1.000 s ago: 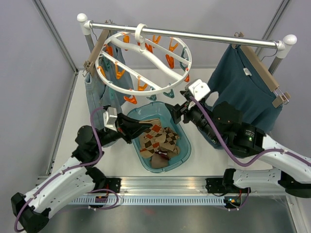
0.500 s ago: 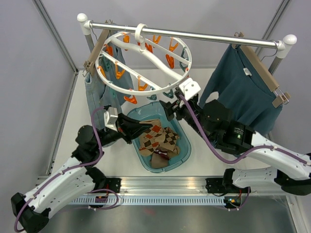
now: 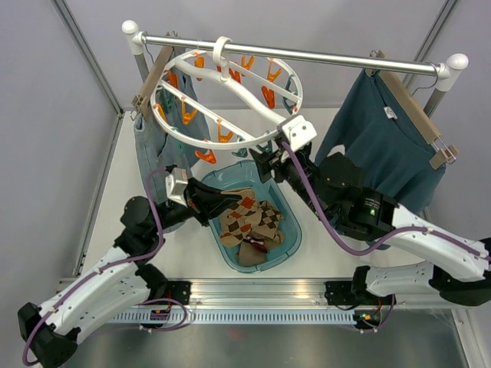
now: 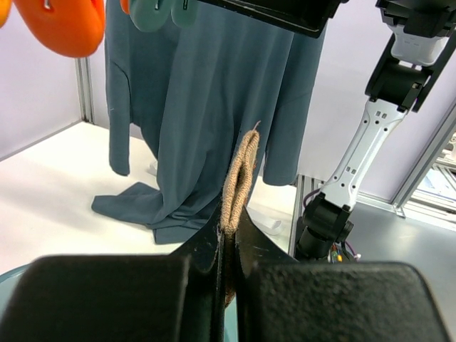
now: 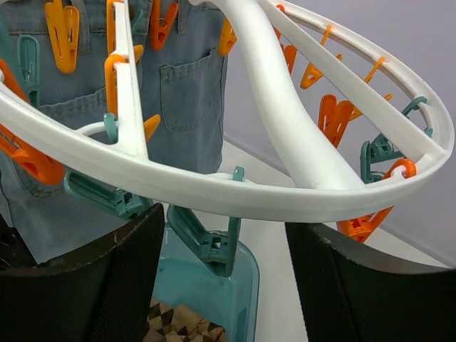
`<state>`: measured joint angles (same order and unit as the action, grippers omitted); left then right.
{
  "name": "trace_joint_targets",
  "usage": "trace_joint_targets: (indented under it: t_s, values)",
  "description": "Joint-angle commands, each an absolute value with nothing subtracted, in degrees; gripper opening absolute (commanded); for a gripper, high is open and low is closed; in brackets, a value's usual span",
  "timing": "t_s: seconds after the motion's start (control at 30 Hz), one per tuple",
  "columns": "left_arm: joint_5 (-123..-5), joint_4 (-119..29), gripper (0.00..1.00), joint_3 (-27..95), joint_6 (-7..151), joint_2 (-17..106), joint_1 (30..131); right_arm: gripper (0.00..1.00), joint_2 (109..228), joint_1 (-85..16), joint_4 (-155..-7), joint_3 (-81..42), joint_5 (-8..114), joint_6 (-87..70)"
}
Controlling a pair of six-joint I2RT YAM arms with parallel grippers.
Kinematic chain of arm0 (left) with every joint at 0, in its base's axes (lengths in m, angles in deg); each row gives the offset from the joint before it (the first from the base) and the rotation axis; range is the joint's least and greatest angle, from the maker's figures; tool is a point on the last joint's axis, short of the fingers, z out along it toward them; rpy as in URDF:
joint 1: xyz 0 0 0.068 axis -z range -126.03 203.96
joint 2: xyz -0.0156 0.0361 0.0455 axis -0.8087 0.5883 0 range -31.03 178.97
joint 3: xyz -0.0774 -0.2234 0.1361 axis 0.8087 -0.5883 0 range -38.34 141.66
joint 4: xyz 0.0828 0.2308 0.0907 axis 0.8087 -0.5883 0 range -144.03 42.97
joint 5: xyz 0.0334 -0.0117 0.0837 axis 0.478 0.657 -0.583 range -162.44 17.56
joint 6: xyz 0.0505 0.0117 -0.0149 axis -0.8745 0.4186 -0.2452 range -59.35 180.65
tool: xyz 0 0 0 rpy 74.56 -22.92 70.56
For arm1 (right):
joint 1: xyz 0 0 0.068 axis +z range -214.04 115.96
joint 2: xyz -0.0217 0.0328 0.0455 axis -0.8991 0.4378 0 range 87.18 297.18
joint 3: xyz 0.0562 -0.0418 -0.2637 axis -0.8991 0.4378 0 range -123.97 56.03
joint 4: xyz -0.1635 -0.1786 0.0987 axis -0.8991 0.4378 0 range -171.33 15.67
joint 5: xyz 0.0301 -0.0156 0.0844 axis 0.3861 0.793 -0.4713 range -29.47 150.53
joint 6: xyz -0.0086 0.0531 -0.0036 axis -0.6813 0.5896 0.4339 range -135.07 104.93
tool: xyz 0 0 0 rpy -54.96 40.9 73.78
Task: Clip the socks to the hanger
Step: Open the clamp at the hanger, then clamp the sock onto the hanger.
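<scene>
We have 0 socks clipped yet: our left pincer clamps 1 tan argyle knit sock, our right pincer gapes beneath the round white plastic ring hanger, a teal plastic clothespin just ahead, other socks piled below.

Soft, even light on all three feeds, and I see no harsh glare.

Overhead, I get bright, diffuse light from above. Shadows on the table beneath the right gripper are faint. The rod well beyond it carries a thin highlight, and the frame posts slant toward the corners. On the left wrist feed the left gripper is a dark, blurred mass. The sock between its fingers is sharp, and the orange clothespin up and to its left is soft. On the right wrist feed the hanger just above the gripper is almost washed-out white, while the fingers are dim and grainy.
</scene>
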<state>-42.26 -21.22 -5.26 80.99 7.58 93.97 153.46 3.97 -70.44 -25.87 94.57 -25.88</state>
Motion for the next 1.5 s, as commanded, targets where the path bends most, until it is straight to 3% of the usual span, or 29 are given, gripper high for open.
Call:
trace_joint_targets:
  t_s: [0.0, 0.27, 0.57, 0.7, 0.97, 1.47]
  values:
    - [-42.2, -19.5, 0.02, -2.4, 81.7, 7.8, 94.2, 0.73, 153.7, 3.8, -72.7, -28.6, 95.6, -26.0]
    - [-41.9, -17.8, 0.02, -1.8, 82.7, 9.9, 94.2, 0.60, 154.9, 3.9, -71.8, -30.7, 96.4, -23.5]
    - [-43.9, -12.6, 0.02, -1.0, 85.6, 14.7, 94.7, 0.24, 155.7, 4.0, -69.3, -31.0, 96.9, -17.7]
    - [-46.4, -10.2, 0.02, -0.6, 87.0, 16.3, 94.8, 0.13, 155.5, 4.2, -68.7, -30.6, 96.3, -15.9]
    - [-54.1, -6.3, 0.02, 0.2, 90.3, 19.2, 95.2, 0.09, 155.0, 4.8, -68.9, -29.4, 95.9, -15.2]
    - [-54.5, -4.3, 0.02, 3.4, 90.5, 23.1, 97.4, 0.07, 156.5, 5.5, -69.5, -30.0, 95.7, -13.5]
